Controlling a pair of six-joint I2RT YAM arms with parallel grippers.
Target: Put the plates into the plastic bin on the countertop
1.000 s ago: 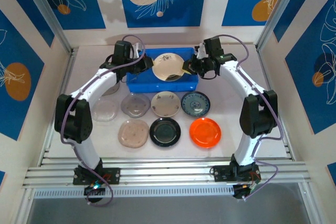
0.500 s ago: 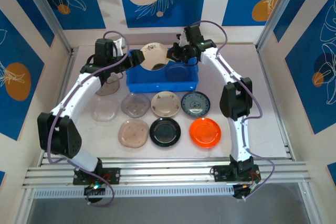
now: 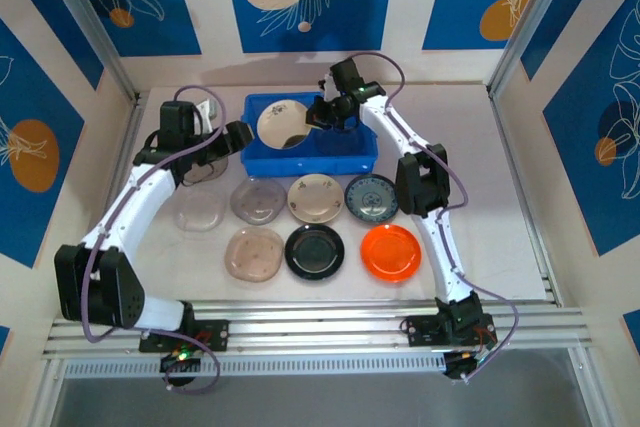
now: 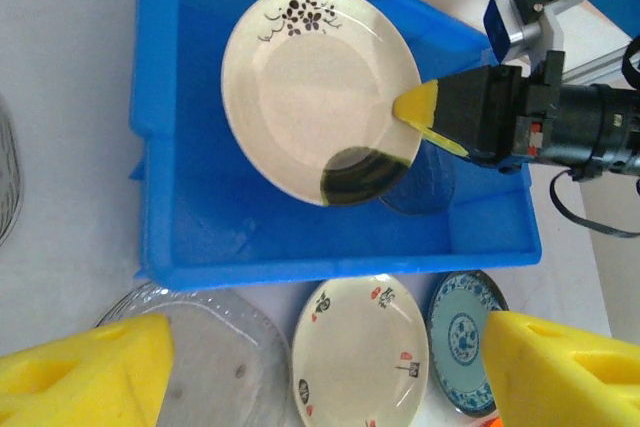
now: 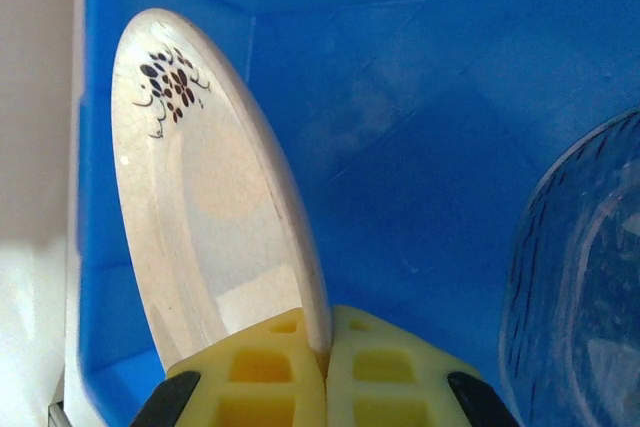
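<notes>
The left hand [image 3: 232, 137] is spread wide and empty, just beside the left wall of the plastic bin [image 3: 352, 158]. The bin is a bright blue, low-walled rectangular tub with a rimmed edge, at the back of the pale matte table [image 3: 500, 177]. Inside it is a glossy cream plate [image 3: 282, 122] with a dark floral sprig, tilted, its rim pinched tight by the right hand [image 5: 325, 372] between yellow foam pads. A clear plate [image 5: 580, 287] lies to its right. On the table in front lie smooth round plates: a transparent plate [image 3: 200, 210], pinkish plate [image 3: 254, 253], grey plate [image 3: 258, 199], black plate [image 3: 314, 251], beige plate [image 3: 316, 197], blue-patterned plate [image 3: 373, 197] and orange-red plate [image 3: 390, 251].
</notes>
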